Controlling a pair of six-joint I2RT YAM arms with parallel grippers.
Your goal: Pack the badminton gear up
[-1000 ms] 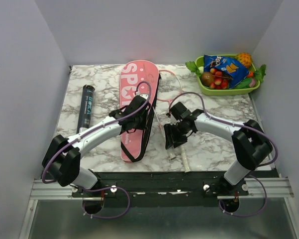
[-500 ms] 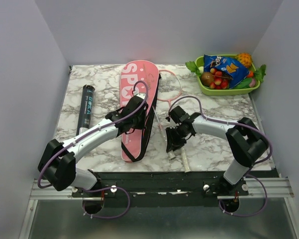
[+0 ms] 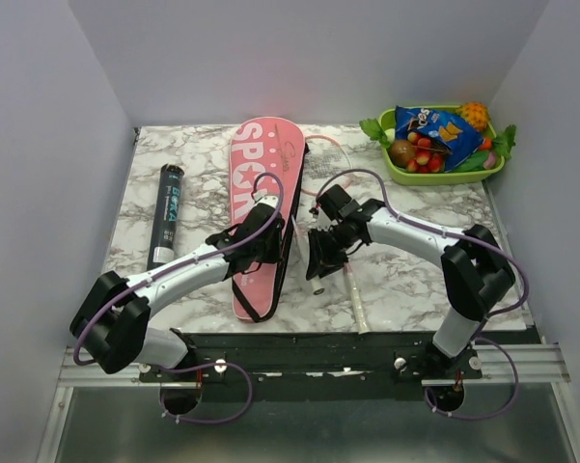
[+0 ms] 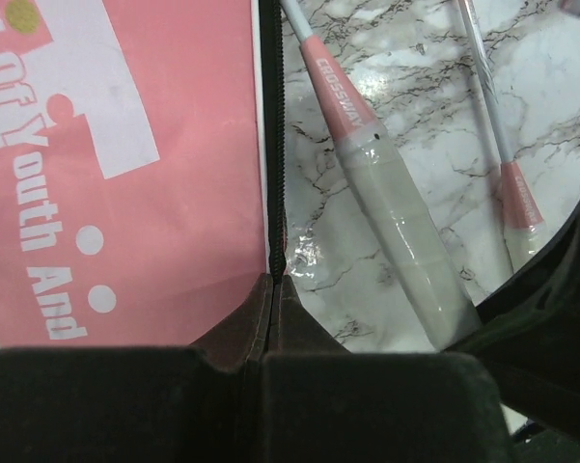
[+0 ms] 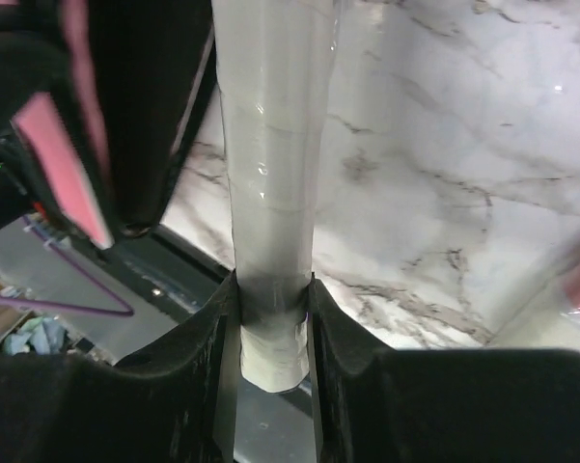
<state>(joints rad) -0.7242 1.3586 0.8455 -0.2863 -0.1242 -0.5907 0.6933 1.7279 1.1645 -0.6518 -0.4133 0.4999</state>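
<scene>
The racket bag (image 3: pixel 256 169) lies lengthwise on the bench (image 3: pixel 405 280), a little left of centre. Its rounded end with white lettering points to the far wall and its narrow end reaches the near edge. A black zip runs along its right side.

Just right of the bag, one racket (image 4: pixel 396 231) has its pale wrapped handle lifted off the marble, with the pink cone at the top of the grip toward the bag. A second racket (image 3: pixel 355 299) lies flat further right, its white handle pointing at the near edge. Their thin pink frames show faintly beside the bag's far end. A dark tube (image 3: pixel 167 214) with a blue label lies parallel to the bag, well apart on the left.

The bench top is white marble with grey veining. It is boxed in by plain pale grey walls (image 3: pixel 299 58) at the back and on both sides. A green tray (image 3: pixel 434 177) of fruit and a blue snack packet sits in the far right corner. A black bar and a metal rail (image 3: pixel 309 365) along the near edge carry the two arm bases.

The left end effector (image 3: pixel 262 230) rests on the bag's right edge. In its wrist view the jaws are fully closed, and the zip line runs straight into the seam between them, pinching that edge. The right end effector (image 5: pixel 270 328) is partly closed around the lifted racket's handle near its butt end. Both fingers (image 5: pixel 207 338) press against the wrap. The two end effectors sit near each other, either side of the bag's zip edge.
</scene>
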